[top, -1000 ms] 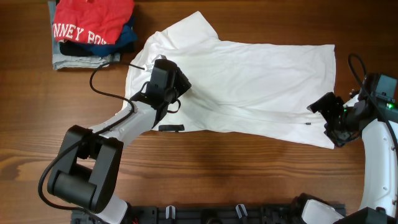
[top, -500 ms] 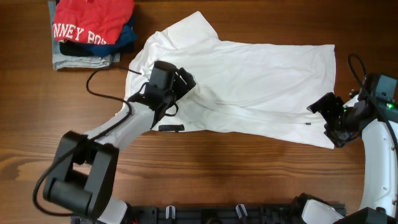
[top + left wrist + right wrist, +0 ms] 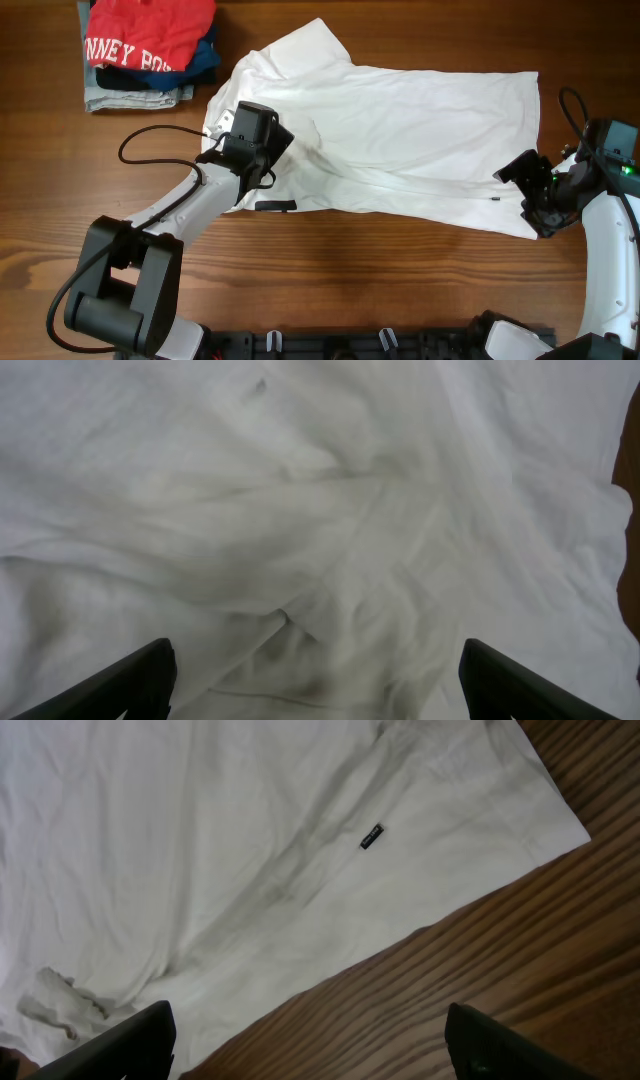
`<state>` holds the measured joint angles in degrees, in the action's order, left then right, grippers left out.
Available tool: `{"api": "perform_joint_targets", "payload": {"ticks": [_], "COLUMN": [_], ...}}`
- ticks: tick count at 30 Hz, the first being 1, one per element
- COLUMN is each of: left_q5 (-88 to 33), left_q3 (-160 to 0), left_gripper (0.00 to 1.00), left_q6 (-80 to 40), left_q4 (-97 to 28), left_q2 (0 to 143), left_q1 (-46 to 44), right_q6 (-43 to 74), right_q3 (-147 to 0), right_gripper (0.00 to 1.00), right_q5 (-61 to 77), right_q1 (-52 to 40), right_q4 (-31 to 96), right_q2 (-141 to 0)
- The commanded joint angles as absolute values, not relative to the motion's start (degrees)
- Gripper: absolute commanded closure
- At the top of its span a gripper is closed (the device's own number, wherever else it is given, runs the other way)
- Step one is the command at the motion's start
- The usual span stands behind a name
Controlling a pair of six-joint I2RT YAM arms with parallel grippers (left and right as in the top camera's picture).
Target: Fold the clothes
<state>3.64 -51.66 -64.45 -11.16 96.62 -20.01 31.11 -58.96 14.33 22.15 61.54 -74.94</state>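
Note:
The clothes, a plain white T-shirt [image 3: 420, 130], lie spread across the table with one sleeve pointing to the far side. A black-striped patch [image 3: 275, 206] shows at its near hem and a small dark tag [image 3: 371, 837] near its right corner. My left gripper [image 3: 278, 138] hovers open over the crumpled left part of the shirt [image 3: 330, 530], and nothing sits between its fingers [image 3: 135, 682]. At the shirt's near right corner my right gripper [image 3: 525, 197] stands open, partly over bare wood [image 3: 420, 990], holding nothing.
A stack of folded garments sits at the far left corner: a red one with white lettering [image 3: 150, 35] on top, navy and pale blue [image 3: 130, 97] below. The left arm's cable [image 3: 150, 145] loops over the wood. A black rail [image 3: 350, 345] runs along the near edge.
My left gripper went from shut to open, let go of the shirt fabric and drew back a little to the left. The right arm has not moved.

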Motion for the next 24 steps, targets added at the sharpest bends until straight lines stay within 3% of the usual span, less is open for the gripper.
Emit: {"api": "perform_joint_targets", "payload": {"ticks": [1,8,16,17,18,19,24], "left_q5": [6.2,5.7,5.7,4.7,3.1,1.3,2.4], "left_q3": [-51.8,-51.8,-51.8,-51.8,-51.8,-51.8,-51.8], "left_gripper": [0.1,0.18,0.41,0.4,0.3,0.27,0.34], "left_q6": [-67.0,-66.7,-66.7,-66.7,-66.7,-66.7,-70.0], "left_q4": [-11.4,-11.2,-9.5,-9.5,-9.5,-9.8,-12.1], "left_q2": [95.8,97.3,97.7,97.9,98.1,98.3,99.8], "left_q1": [-18.9,-15.5,-15.5,-15.5,-15.5,-15.5,-15.5], "right_q6": [30.0,30.0,30.0,30.0,30.0,30.0,30.0], "right_q3": [-58.4,-58.4,-58.4,-58.4,-58.4,-58.4,-58.4], "right_gripper": [0.13,0.13,0.13,0.13,0.13,0.13,0.13], "right_q5": [13.5,13.5,13.5,13.5,13.5,13.5,13.5], "right_q1": [21.9,21.9,21.9,21.9,21.9,21.9,21.9], "right_q4": [61.8,61.8,62.2,62.2,62.2,62.2,62.2], "right_q2": [-74.8,-74.8,-74.8,-74.8,-74.8,-74.8,-74.8]}}
